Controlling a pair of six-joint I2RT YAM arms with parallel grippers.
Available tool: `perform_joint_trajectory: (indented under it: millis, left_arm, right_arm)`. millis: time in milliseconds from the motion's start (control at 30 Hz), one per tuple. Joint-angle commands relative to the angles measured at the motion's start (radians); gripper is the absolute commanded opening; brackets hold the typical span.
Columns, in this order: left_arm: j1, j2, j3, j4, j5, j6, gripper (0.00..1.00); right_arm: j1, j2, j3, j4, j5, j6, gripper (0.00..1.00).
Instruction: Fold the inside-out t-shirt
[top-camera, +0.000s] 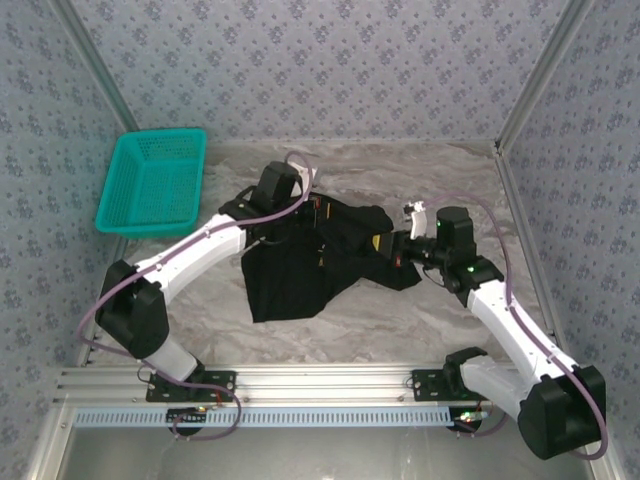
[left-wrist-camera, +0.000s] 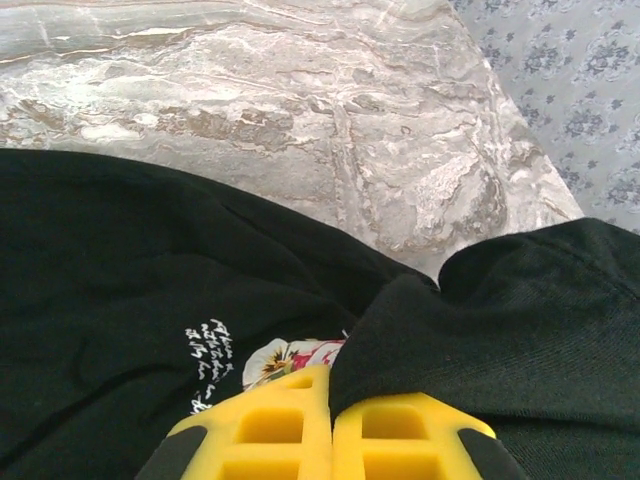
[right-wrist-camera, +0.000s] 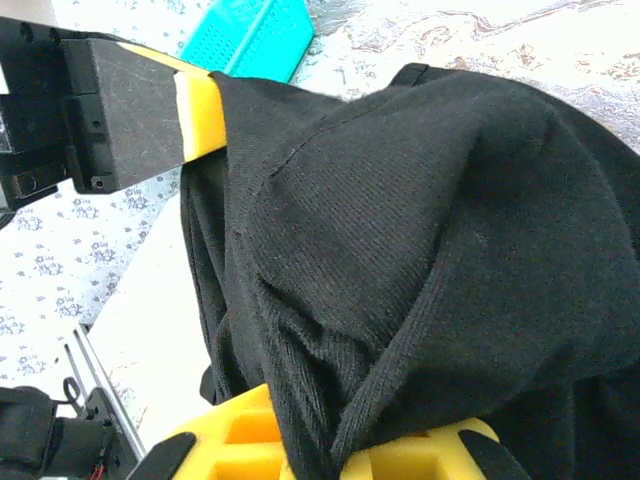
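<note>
The black t-shirt (top-camera: 300, 265) lies bunched in the middle of the marble table (top-camera: 400, 320), its lower part spread toward the front. My left gripper (top-camera: 318, 215) is shut on a fold of the t-shirt (left-wrist-camera: 480, 320) at the far edge; a patch of floral print (left-wrist-camera: 290, 357) and white text (left-wrist-camera: 208, 350) shows beside its yellow fingers (left-wrist-camera: 265, 425). My right gripper (top-camera: 385, 245) is shut on the t-shirt (right-wrist-camera: 400, 250) from the right, cloth gathered between its yellow fingers (right-wrist-camera: 240, 440). The left gripper's yellow finger (right-wrist-camera: 200, 105) shows in the right wrist view.
A teal plastic basket (top-camera: 155, 180) stands at the back left of the table, its corner also in the right wrist view (right-wrist-camera: 255, 35). Patterned walls (top-camera: 330, 60) close in the back and sides. An aluminium rail (top-camera: 320, 385) runs along the near edge.
</note>
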Motion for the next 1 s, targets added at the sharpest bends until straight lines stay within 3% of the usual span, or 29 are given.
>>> perform_joint_trajectory:
  millis: [0, 167, 267, 400, 800, 867, 967]
  left_arm:
    - [0.084, 0.017, 0.03, -0.108, -0.252, 0.02, 0.27]
    - [0.025, -0.108, -0.072, -0.054, -0.19, 0.046, 0.57]
    - [-0.036, -0.163, -0.134, 0.018, -0.085, 0.072, 0.61]
    - [-0.125, -0.128, -0.124, 0.062, 0.107, 0.107, 0.58]
    - [-0.211, 0.056, 0.021, -0.008, 0.127, 0.177, 0.54]
    - [-0.21, 0.081, 0.045, -0.012, 0.123, 0.181, 0.44]
    - [-0.204, 0.087, 0.068, -0.006, 0.129, 0.18, 0.18]
  right_arm:
    - [-0.039, -0.009, -0.001, 0.026, -0.037, 0.069, 0.02]
    - [-0.02, 0.034, 0.01, 0.057, -0.036, 0.088, 0.02]
    - [-0.013, 0.036, 0.009, 0.061, -0.03, 0.085, 0.01]
    - [-0.012, 0.034, 0.009, 0.057, -0.015, 0.085, 0.01]
    - [-0.01, 0.02, 0.012, 0.047, 0.0, 0.091, 0.02]
    - [-0.009, 0.016, 0.01, 0.047, -0.001, 0.092, 0.02]
    - [-0.008, 0.005, 0.019, -0.005, 0.029, 0.057, 0.03]
